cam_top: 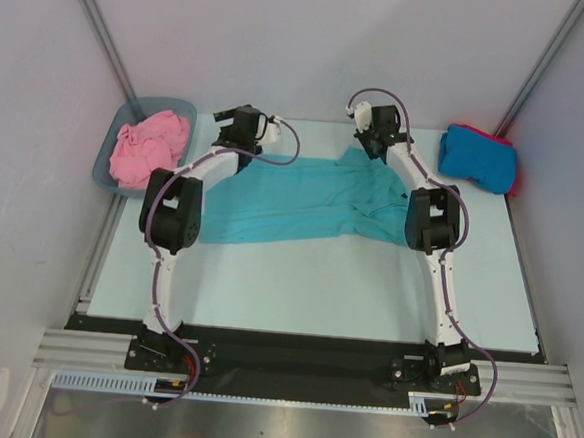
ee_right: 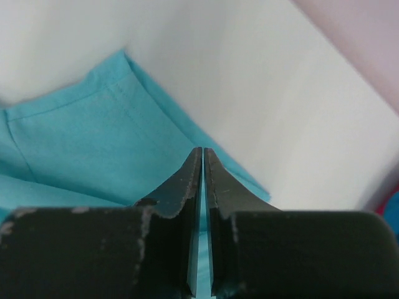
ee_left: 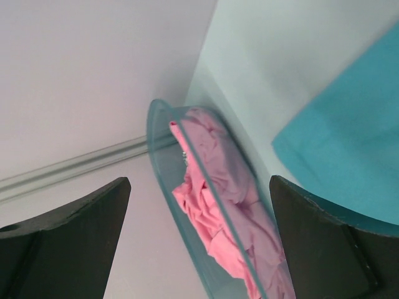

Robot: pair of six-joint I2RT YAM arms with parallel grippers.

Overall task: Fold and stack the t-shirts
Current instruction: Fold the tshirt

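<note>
The right gripper (ee_right: 202,154), pinched shut on the far edge of the teal shirt (ee_right: 93,131) spread across the table (cam_top: 318,281), should probably wait until the wide-open left gripper (ee_left: 199,184) grips its own corner, so both lift evenly.

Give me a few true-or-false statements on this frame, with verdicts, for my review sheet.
1. The pink t-shirt lies crumpled in the tub. True.
2. The left gripper is shut on the teal t-shirt. False: its jaws stand wide open, holding nothing.
3. The right gripper is closed at the teal t-shirt's edge. True.
4. The blue t-shirt is spread flat mid-table. False: it sits folded at the far right corner, on the red t-shirt.
</note>
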